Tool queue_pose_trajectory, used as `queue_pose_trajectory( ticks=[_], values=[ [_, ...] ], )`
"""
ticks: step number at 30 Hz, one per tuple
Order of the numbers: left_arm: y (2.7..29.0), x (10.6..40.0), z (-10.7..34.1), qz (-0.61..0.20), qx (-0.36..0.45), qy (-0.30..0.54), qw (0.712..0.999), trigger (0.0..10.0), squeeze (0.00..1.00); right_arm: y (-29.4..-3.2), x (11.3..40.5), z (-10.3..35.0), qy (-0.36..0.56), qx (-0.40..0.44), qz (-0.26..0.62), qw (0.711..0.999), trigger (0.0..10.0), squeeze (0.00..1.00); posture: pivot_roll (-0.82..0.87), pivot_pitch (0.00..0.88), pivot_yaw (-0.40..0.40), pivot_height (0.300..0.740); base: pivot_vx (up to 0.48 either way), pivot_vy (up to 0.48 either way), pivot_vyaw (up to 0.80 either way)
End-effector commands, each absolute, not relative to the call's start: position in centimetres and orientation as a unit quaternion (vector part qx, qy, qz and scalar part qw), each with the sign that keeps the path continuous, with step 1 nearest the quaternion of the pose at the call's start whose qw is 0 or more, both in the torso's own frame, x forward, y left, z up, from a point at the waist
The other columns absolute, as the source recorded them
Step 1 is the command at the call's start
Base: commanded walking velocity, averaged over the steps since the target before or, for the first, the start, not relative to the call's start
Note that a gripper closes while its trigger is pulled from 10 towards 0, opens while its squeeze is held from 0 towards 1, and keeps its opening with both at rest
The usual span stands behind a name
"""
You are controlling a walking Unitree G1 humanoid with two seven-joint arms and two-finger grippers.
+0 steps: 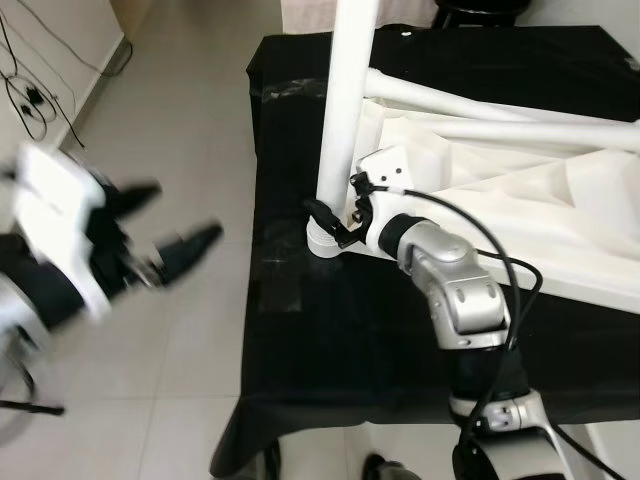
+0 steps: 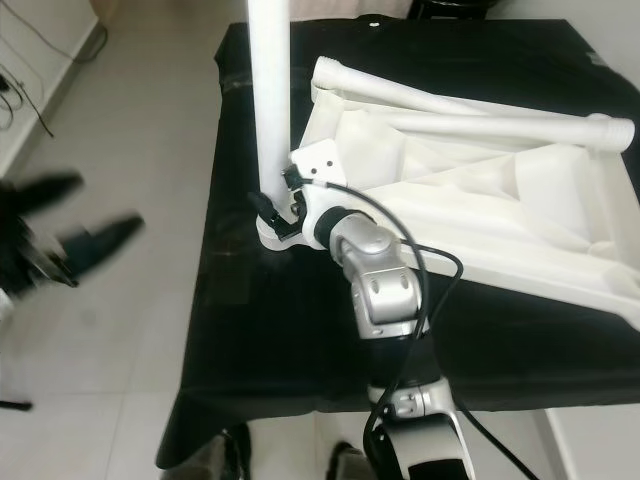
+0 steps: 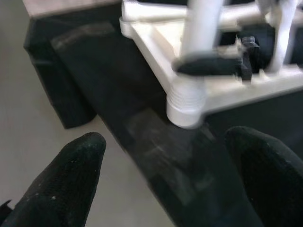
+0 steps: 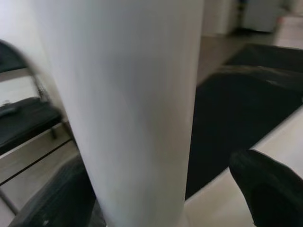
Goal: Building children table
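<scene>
The leg [image 1: 345, 110] runs off the top edge; the left gripper [image 1: 165, 235], left of the cloth [image 1: 300, 340], is motion-blurred, its arm cut off

This looks like a room in a home or a plain indoor test space, with a floor of large pale glossy tiles [image 1: 170, 120] running up to a white wall with a baseboard [image 1: 95, 90]. Loose black cables [image 1: 30, 95] trail across the tiles by that wall, and a counter draped in a black cloth [image 1: 330, 340] stands in the open floor carrying an upturned white plastic children's table [image 2: 480, 190]. In the right wrist view a dark folding chair [image 4: 23, 118] stands on the tiles against a light wall.
</scene>
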State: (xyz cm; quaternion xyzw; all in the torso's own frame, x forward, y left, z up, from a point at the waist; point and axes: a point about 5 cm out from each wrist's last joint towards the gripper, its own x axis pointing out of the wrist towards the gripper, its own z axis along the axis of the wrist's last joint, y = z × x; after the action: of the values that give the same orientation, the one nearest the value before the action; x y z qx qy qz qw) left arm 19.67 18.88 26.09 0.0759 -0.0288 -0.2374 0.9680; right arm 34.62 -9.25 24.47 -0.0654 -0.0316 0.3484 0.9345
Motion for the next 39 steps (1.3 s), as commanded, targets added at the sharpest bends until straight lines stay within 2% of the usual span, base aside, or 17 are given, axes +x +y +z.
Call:
queue_pose_trajectory(
  ticks=[1,2,9,12,14,15,16,17,18,19,20,22,30,35,36,38,39],
  values=[
    [17.8,19.0,26.2,-0.232,0.092,-0.051,0.967,10.0,0.0,-8.2,34.4,24.4,-0.04,-0.06,0.405,0.912,10.0,0.69,0.12,0.248,-0.017,0.74,0.0,0.0,0.0],
    [17.1,18.8,25.6,-0.236,0.092,-0.044,0.966,10.0,0.0,-7.7,34.4,24.4,-0.045,-0.058,0.432,0.899,10.0,0.0,0.13,0.252,-0.022,0.74,0.0,0.0,0.0],
    [14.8,17.9,23.4,-0.264,0.079,-0.016,0.961,10.0,0.0,-6.8,35.6,24.7,-0.056,-0.061,0.471,0.878,10.0,0.0,0.12,0.262,-0.035,0.74,0.0,0.0,0.0],
    [13.2,16.6,21.3,-0.289,0.063,0.014,0.955,10.0,0.0,-6.2,36.1,25.3,-0.07,-0.083,0.526,0.843,10.0,0.0,0.1,0.267,-0.048,0.74,0.0,0.0,0.0],
    [13.2,16.6,21.3,-0.289,0.063,0.014,0.955,10.0,0.0,-6.2,36.1,25.3,-0.07,-0.083,0.526,0.843,10.0,0.0,0.1,0.267,-0.048,0.74,0.0,0.0,0.0],
    [12.9,16.2,20.7,-0.289,0.058,0.023,0.955,10.0,0.0,-6.0,36.1,25.7,-0.076,-0.086,0.546,0.83,10.0,0.0,0.1,0.267,-0.048,0.74,0.0,0.0,0.0],
    [13.0,16.0,19.7,-0.277,0.068,0.03,0.958,10.0,0.0,-5.5,35.9,26.2,-0.084,-0.081,0.585,0.803,4.9,0.0,0.11,0.267,-0.036,0.74,0.0,0.0,0.0],
    [13.0,15.9,19.1,-0.269,0.077,0.034,0.96,10.0,0.0,-5.1,35.7,26.5,-0.089,-0.074,0.611,0.783,3.2,0.0,0.11,0.267,-0.036,0.74,0.0,0.0,0.0],
    [13.1,15.9,18.6,-0.263,0.067,0.035,0.962,10.0,0.0,-4.8,35.3,26.6,-0.089,-0.07,0.642,0.758,0.0,0.0,0.11,0.267,-0.036,0.74,0.0,0.0,0.0],
    [13.1,15.9,18.6,-0.263,0.067,0.035,0.962,10.0,0.0,-4.8,35.3,26.6,-0.089,-0.07,0.642,0.758,0.0,0.0,0.11,0.267,-0.036,0.74,0.0,0.0,0.0],
    [13.1,15.9,18.5,-0.257,0.059,0.031,0.964,10.0,0.0,-4.7,35.1,26.6,-0.09,-0.07,0.666,0.737,0.0,0.0,0.11,0.267,-0.036,0.74,0.0,0.0,0.0],
    [13.1,16.2,18.6,-0.252,0.054,0.018,0.966,10.0,0.0,-4.6,35.0,26.4,-0.086,-0.067,0.686,0.719,0.0,0.0,0.12,0.269,-0.033,0.74,0.0,0.0,0.0],
    [12.9,16.1,18.5,-0.25,0.034,-0.003,0.968,10.0,0.0,-5.1,35.3,26.0,-0.085,-0.071,0.684,0.721,0.0,0.0,0.11,0.274,-0.021,0.74,0.0,0.0,0.0],
    [12.5,16.0,18.2,-0.254,0.026,-0.017,0.967,10.0,0.0,-6.4,35.3,24.9,-0.066,-0.074,0.651,0.752,0.0,0.0,0.1,0.271,-0.028,0.74,0.0,0.0,0.0],
    [12.5,15.9,18.1,-0.252,0.026,-0.021,0.967,10.0,0.0,-6.7,35.1,24.2,-0.05,-0.071,0.627,0.774,0.0,0.0,0.1,0.271,-0.03,0.74,0.0,0.0,0.0],
    [12.6,15.8,17.9,-0.249,0.025,-0.026,0.968,10.0,0.0,-7.1,34.0,21.9,0.002,-0.027,0.531,0.847,0.0,0.0,0.08,0.271,-0.039,0.74,0.0,0.0,0.0],
    [12.6,15.8,17.9,-0.249,0.025,-0.026,0.968,10.0,0.0,-7.1,34.0,21.9,0.002,-0.027,0.531,0.847,0.0,0.0,0.08,0.271,-0.039,0.74,0.0,0.0,0.0]
  ],
)
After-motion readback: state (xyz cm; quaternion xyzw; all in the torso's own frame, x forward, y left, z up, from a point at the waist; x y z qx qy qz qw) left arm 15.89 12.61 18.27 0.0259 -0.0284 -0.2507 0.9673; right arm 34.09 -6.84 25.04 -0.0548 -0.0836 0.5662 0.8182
